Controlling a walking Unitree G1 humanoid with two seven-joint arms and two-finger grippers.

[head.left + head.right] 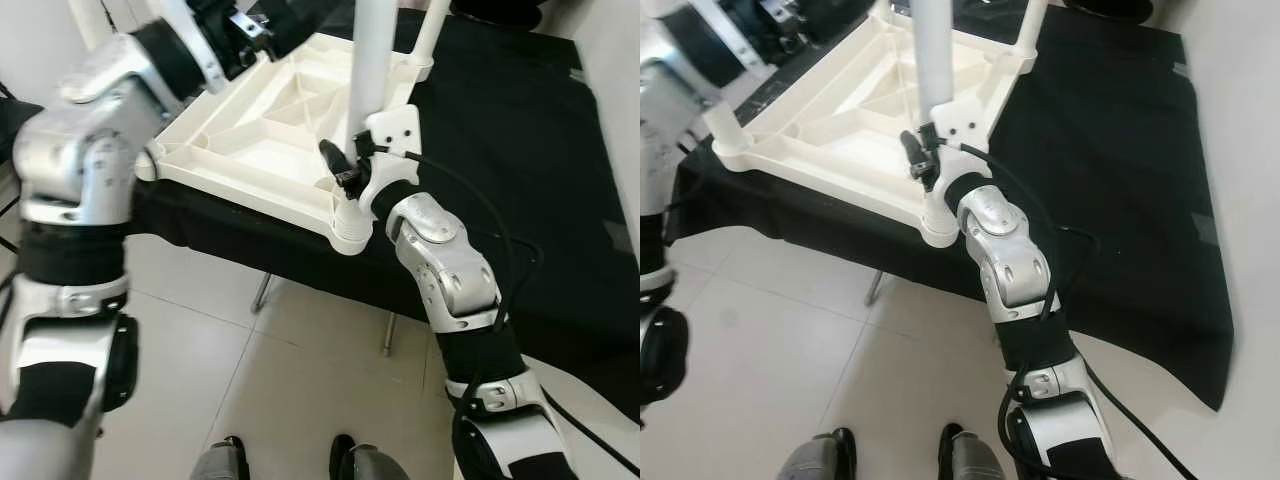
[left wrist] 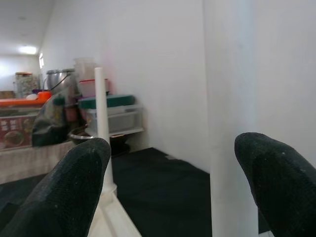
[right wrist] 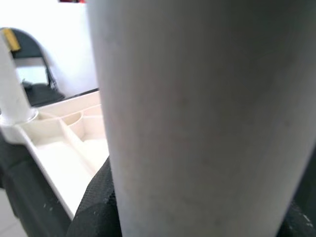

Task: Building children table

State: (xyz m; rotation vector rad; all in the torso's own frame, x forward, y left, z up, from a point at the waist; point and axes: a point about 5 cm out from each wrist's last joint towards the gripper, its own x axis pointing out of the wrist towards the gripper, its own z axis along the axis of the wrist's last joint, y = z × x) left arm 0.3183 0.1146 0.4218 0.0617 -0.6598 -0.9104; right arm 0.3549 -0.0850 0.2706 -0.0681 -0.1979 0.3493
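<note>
Lying upside down on the black-draped table [image 1: 520, 190], the white tabletop [image 1: 265, 150] has the right gripper [image 1: 345, 165] pinching an upright leg [image 1: 372, 60]; the left gripper [image 2: 173, 182] spreads wide.

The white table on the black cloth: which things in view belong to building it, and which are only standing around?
Belongs to the job:
- upside-down white tabletop
- white leg, with the right gripper closed around it
- left gripper, open beside the same leg

Just standing around:
- storage boxes
- metal pot
- black cloth
</note>
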